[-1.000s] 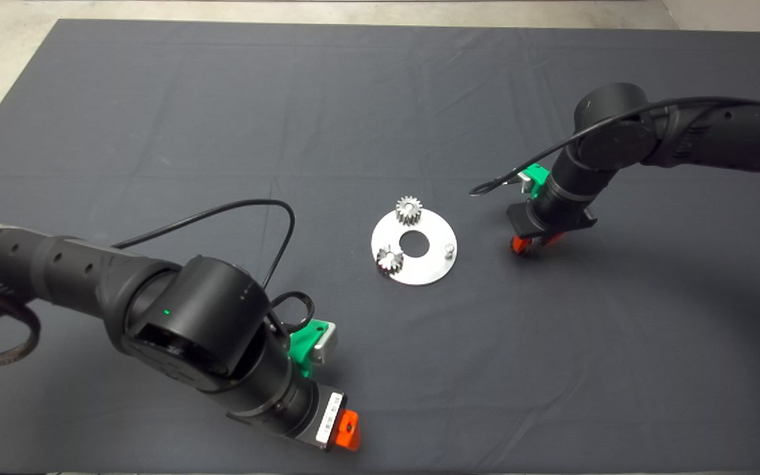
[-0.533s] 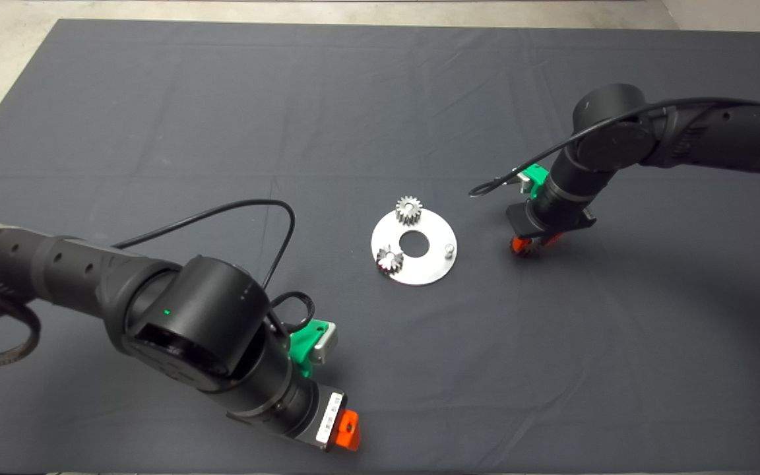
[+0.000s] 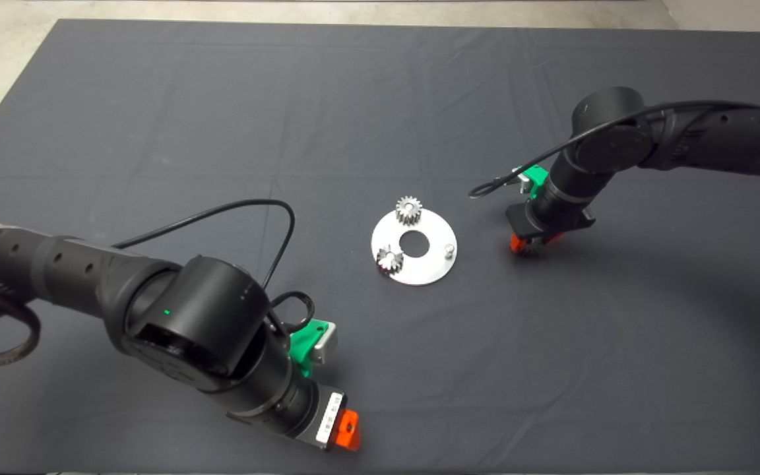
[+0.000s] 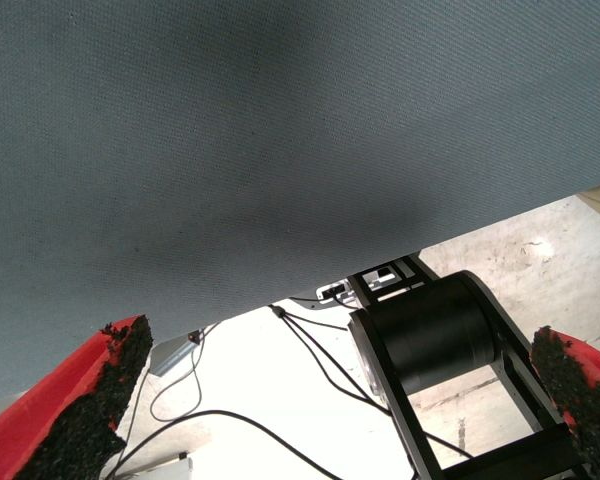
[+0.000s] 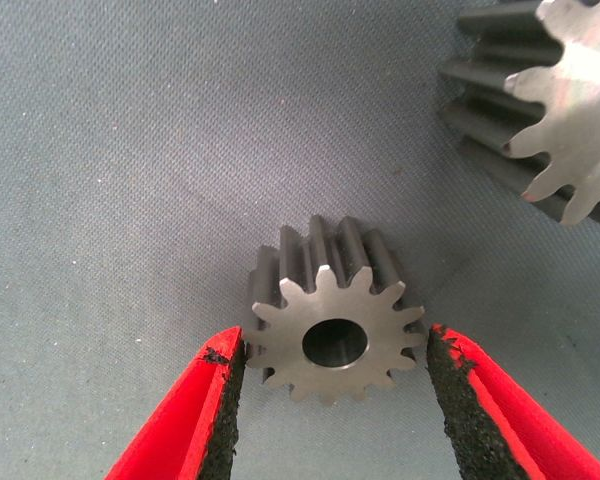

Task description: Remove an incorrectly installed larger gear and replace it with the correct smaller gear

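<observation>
The smaller gear (image 5: 332,335), dark grey with a round centre hole, lies flat on the mat. My right gripper (image 5: 330,400) is open and straddles it, one black pad (image 5: 223,400) close to its teeth on each side. Beside it lies the larger gear (image 5: 560,100), light silver with long teeth, only partly in the right wrist view. From above, the right gripper (image 3: 529,247) is down on the mat, right of the round metal plate (image 3: 429,269), and hides both gears. My left gripper (image 3: 346,430) is parked at the mat's front edge, open and holding nothing.
The plate carries two small bright-silver gears (image 3: 409,210) (image 3: 389,258) and a bare peg (image 3: 448,249) on its right side, around a centre hole. The left wrist view shows the mat's edge (image 4: 410,250), then floor with cables and a black drum (image 4: 430,335).
The right arm has shifted a little, and its gripper has eased slightly towards the plate and down. The left arm, plate and silver gears have not moved.
</observation>
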Controlling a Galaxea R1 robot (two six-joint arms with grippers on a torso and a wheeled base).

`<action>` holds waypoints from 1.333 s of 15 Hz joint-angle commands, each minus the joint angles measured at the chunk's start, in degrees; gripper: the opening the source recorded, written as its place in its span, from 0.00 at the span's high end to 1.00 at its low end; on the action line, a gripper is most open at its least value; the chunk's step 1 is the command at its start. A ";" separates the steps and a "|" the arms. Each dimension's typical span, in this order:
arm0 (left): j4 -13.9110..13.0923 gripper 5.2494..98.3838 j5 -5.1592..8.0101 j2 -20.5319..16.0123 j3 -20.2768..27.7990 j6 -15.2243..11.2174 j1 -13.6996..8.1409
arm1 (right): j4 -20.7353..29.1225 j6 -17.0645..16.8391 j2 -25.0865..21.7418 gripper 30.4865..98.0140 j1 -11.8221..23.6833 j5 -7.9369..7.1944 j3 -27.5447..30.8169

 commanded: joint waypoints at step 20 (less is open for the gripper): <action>0.16 0.01 0.25 0.00 -0.04 -0.25 -0.96 | -4.44 -0.37 0.54 0.73 0.03 -4.90 0.06</action>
